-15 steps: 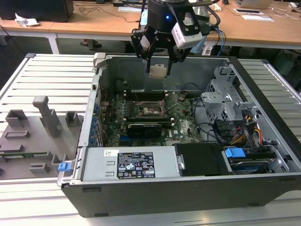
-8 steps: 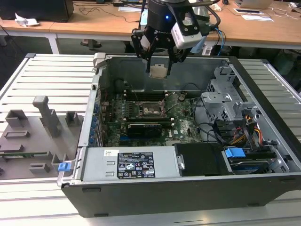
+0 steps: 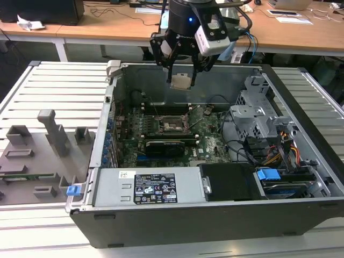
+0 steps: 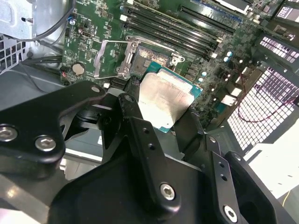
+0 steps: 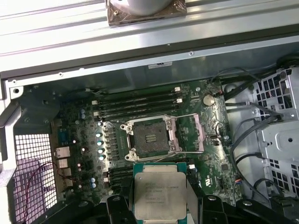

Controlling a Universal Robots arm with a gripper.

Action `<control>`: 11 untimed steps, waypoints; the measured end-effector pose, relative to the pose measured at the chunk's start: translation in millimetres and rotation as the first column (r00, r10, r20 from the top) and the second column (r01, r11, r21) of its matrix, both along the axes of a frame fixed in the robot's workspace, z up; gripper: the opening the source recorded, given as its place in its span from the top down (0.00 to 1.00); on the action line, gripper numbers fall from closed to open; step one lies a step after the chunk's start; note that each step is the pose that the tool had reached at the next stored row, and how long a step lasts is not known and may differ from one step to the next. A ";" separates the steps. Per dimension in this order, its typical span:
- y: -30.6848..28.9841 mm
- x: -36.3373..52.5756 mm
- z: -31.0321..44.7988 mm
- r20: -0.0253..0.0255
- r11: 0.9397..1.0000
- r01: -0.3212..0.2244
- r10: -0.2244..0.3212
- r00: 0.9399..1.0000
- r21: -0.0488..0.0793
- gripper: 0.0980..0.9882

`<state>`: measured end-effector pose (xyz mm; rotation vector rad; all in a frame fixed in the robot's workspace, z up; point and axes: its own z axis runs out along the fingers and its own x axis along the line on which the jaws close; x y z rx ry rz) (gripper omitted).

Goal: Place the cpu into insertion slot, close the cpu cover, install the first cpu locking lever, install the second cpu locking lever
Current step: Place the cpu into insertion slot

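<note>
Above the open computer case, your gripper is clenched on the cpu, holding it flat and clear of the green board. Below, the insertion slot lies bare, with the cpu cover swung up beside it. You've got the case on a pale slatted table, grey fixtures at the exterior view's left and wooden desks behind.

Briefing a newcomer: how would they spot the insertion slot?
Inside the computer case lies a green circuit board. Near its middle sits the insertion slot, a dark square with a metal rim. The memory slots beside it are long and narrow.
</note>
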<state>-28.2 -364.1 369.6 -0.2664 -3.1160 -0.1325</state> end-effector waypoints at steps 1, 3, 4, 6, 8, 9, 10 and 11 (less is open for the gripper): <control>0.0 0.0 0.0 0.000 1.000 0.002 -0.002 1.000 0.000 0.50; 0.0 0.0 0.0 0.000 1.000 0.008 -0.008 1.000 -0.001 0.50; 0.0 0.0 0.0 0.000 1.000 0.012 -0.012 1.000 -0.001 0.50; 0.0 0.0 0.0 0.000 1.000 0.019 -0.019 1.000 -0.001 0.50; 0.0 0.0 0.0 0.000 1.000 0.027 -0.027 1.000 -0.001 0.50; 0.0 0.0 0.0 0.000 0.999 0.034 -0.034 0.999 -0.001 0.50; 0.0 0.0 0.0 0.000 0.999 0.042 -0.042 0.999 -0.002 0.50; 0.0 0.0 0.0 0.000 0.999 0.048 -0.048 0.999 -0.002 0.50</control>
